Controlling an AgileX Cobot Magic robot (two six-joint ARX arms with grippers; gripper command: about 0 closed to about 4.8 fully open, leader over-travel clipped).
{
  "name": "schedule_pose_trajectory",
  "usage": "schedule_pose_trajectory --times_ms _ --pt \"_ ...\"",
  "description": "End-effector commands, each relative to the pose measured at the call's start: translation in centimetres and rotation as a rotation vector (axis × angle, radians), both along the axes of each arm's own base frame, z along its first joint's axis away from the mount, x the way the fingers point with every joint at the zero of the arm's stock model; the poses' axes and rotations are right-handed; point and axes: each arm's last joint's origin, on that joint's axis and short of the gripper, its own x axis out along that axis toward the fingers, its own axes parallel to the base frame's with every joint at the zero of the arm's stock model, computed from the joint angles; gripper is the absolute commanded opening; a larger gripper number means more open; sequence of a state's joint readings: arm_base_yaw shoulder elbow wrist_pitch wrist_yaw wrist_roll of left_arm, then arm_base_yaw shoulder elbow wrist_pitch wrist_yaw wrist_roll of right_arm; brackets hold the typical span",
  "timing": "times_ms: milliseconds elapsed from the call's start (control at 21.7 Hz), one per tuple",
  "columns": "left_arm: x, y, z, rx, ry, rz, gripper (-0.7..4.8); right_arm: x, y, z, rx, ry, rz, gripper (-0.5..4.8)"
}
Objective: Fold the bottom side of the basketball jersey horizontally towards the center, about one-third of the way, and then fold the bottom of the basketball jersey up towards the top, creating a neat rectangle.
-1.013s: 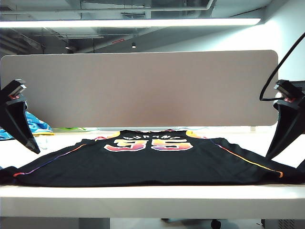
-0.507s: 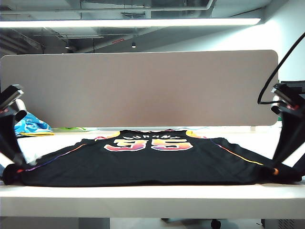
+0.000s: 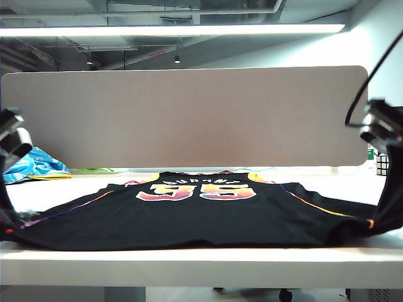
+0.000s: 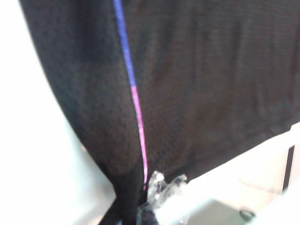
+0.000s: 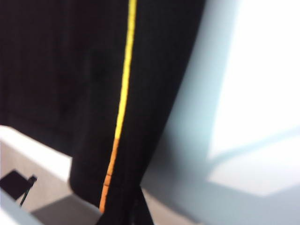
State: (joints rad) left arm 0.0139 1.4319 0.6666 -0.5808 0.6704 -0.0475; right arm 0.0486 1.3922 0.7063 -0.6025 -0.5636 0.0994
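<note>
At the table's near edge, the left gripper [image 3: 7, 228] and right gripper [image 3: 380, 221] are each clamped on a bottom corner of the black mesh basketball jersey [image 3: 195, 214] with its orange-to-yellow 35. The garment lies flat on the white table [image 3: 201, 264]; neither fold appears made yet, so both look left to do. Beyond, a light blue patterned cloth [image 3: 36, 165] sits before the beige partition board [image 3: 189, 116].

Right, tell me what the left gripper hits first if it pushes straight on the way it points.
The left gripper is already shut on the jersey corner; straight on is probably the table.
</note>
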Motion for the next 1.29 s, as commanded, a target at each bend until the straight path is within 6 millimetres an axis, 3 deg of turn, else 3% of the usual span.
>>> schedule_pose_trajectory --times_ms 46,184,276,415,691,783,875,1013,1106,1198,1290 --pt "-2.3 -0.1 1.4 0.018 0.035 -0.062 -0.06 -2.1 0.7 1.9 -0.016 0.017 0.048 -0.06" --pt "-4.9 -0.8 3.9 -0.004 0.02 -0.097 -0.06 -4.6 1.4 3.6 -0.022 0.032 0.103 -0.06" --pt "-6.8 -1.7 6.6 -0.042 -0.088 -0.073 -0.06 -7.0 1.9 5.4 -0.053 -0.014 0.134 -0.06" --pt "-8.9 -2.3 8.7 -0.085 -0.167 -0.043 -0.06 -9.2 1.6 7.1 -0.043 -0.074 0.109 -0.06" --pt "-14.8 -1.7 10.0 -0.063 -0.179 -0.018 -0.06 -15.0 0.2 8.8 -0.066 -0.136 0.047 -0.06" --pt "-16.1 -1.5 10.3 -0.088 -0.206 0.01 -0.06 -16.8 -0.2 9.1 -0.053 -0.161 0.022 -0.06" --pt "-16.4 -1.4 10.7 -0.118 -0.25 0.044 -0.06 -17.3 -0.3 9.4 -0.029 -0.211 -0.01 -0.06" --pt "-15.2 -1.6 11.6 -0.161 -0.351 0.075 -0.06 -16.1 0.0 10.0 0.008 -0.302 -0.046 -0.06" --pt "-13.5 -1.9 12.6 -0.202 -0.448 0.118 -0.06 -14.1 0.4 10.8 0.047 -0.399 -0.069 -0.06" --pt "-10.2 -2.5 13.3 -0.241 -0.531 0.13 -0.06 -10.7 1.1 11.9 0.065 -0.481 -0.074 -0.06" --pt "-6.1 -3.1 12.6 -0.244 -0.539 0.152 -0.06 -6.3 1.7 12.4 0.005 -0.52 -0.08 -0.06"
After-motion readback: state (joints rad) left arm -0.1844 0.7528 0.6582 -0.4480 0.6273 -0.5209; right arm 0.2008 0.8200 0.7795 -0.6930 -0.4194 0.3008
